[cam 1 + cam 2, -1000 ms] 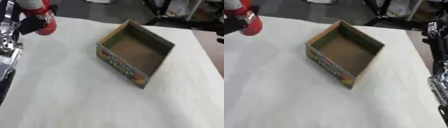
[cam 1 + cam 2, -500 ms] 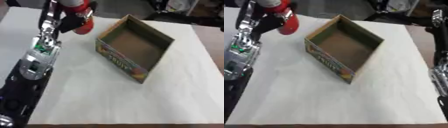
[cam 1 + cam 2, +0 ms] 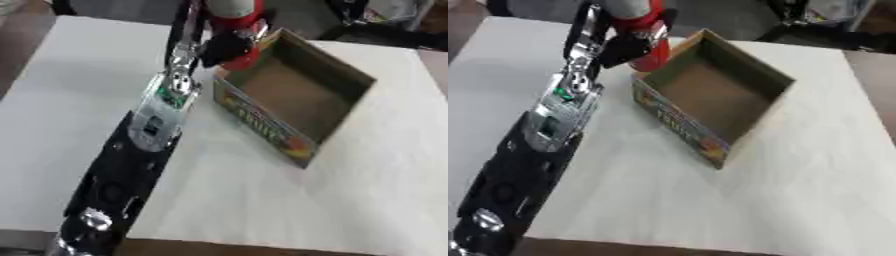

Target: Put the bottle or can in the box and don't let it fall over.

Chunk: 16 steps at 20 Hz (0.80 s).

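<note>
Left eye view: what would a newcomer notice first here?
The long black and silver left arm runs up the white table from the lower left. Its left hand grips a red can at the near-left corner of the open cardboard box, which looks empty.

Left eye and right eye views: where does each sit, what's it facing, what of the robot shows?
Left eye view: head camera, looking down at the table; the left hand holds the red can beside the box.
Right eye view: same head, set slightly to the right; left arm only.
Shared: hand, can, box, table.
</note>
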Motion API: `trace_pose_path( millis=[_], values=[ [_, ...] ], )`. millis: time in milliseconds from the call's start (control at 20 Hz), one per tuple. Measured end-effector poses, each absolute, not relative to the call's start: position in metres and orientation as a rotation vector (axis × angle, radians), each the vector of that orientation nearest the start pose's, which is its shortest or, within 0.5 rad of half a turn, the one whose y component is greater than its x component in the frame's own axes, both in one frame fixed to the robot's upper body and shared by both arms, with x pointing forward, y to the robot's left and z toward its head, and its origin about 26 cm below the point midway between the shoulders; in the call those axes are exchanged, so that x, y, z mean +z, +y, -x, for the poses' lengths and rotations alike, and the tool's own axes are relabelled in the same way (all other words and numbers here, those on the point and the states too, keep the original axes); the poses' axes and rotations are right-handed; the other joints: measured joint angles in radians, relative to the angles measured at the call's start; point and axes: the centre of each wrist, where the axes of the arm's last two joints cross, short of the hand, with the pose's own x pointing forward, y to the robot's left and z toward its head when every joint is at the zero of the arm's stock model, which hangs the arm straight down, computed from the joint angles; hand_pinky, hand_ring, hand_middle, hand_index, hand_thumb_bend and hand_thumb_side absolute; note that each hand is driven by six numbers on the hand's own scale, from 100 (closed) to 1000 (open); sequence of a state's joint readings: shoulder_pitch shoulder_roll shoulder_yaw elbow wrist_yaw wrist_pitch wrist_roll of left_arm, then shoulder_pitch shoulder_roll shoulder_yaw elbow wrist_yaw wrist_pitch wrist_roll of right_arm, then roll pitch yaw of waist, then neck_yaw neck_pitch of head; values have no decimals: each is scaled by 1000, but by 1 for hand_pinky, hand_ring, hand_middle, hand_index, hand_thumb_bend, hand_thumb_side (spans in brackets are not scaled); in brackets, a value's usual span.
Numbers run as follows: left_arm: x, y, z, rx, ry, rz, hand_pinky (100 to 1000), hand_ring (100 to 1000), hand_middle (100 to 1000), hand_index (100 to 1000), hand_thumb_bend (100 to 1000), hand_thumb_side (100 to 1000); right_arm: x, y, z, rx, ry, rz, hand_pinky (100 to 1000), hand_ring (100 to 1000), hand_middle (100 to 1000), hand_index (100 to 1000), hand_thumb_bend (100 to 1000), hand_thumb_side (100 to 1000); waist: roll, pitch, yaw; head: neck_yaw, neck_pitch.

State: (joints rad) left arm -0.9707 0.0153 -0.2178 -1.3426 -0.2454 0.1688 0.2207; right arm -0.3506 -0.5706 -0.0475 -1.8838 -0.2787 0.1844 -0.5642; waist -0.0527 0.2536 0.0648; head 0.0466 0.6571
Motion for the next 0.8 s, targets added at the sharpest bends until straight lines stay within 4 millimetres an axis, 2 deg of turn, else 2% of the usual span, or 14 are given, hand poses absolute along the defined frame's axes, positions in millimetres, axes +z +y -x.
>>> trace_pose_path(
  millis=[350, 500, 600, 800],
  values=[
    [261, 58, -409, -463, -2207, -187, 871, 819, 771, 556, 423, 282, 225, -312, -317, -218, -2077, 484, 795, 784, 793, 930, 100, 786, 26, 0, -18, 20, -3],
    [261, 52, -408, -455, -2202, -170, 871, 820, 774, 577, 445, 305, 226, -310, -318, -223, -2083, 474, 795, 788, 798, 932, 100, 809, 25, 0, -28, 22, -3],
    [259, 49, -408, -443, -2180, -153, 871, 821, 776, 585, 458, 323, 228, -308, -319, -241, -2083, 472, 795, 790, 799, 934, 100, 793, 24, 0, -37, 25, -3],
    [247, 43, -411, -430, -2103, -127, 876, 827, 790, 658, 509, 396, 231, -309, -320, -312, -2075, 499, 800, 808, 817, 930, 100, 794, 12, 2, -55, 33, -3]
  ],
)
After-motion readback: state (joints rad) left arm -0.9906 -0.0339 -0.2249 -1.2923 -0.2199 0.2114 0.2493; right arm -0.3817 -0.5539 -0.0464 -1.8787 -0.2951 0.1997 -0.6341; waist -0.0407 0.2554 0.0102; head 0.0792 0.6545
